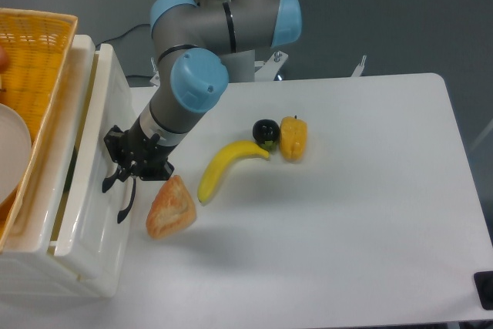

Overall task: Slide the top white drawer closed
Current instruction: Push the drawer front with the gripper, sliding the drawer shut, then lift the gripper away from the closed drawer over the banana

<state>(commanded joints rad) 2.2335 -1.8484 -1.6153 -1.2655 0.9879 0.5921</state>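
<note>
The top white drawer stands at the left edge of the table, nearly pushed in, with only a narrow slit of its inside showing. Its glossy ridged front panel faces right. My gripper presses against the front panel. Its black fingers look close together, but the view does not show whether they are open or shut. Nothing is seen held between them.
A yellow woven basket with a white plate sits on top of the drawer unit. An orange bread piece lies right below the gripper. A banana, a black round fruit and a yellow pepper lie mid-table.
</note>
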